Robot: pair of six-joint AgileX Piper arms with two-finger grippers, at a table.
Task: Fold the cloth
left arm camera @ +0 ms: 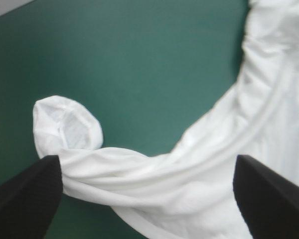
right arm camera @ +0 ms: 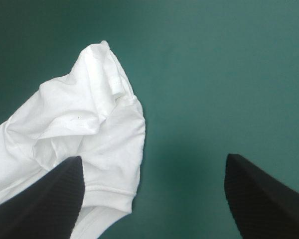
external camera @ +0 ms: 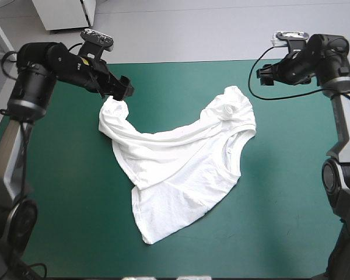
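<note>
We judge this the flattening step: the T-shirt [external camera: 181,169] lies rumpled at the middle of the table [external camera: 64,192], the left gripper [left arm camera: 145,162] and right gripper [right arm camera: 154,162] hover wide open and empty toward the table's far edge, so next the 2 must each pinch a sleeve [external camera: 111,114] and spread.

The T-shirt [external camera: 181,169] lies on the table [external camera: 64,192] around its middle, reaching from the far left toward the near edge. The left gripper [external camera: 123,90] stands over the T-shirt's far left corner, beside a sleeve [left arm camera: 67,127], with the T-shirt well below its spread fingers [left arm camera: 25,199]. The right gripper [right arm camera: 153,158] stands toward the table's far right corner, apart from the T-shirt, whose far right end lies ahead of it.
</note>
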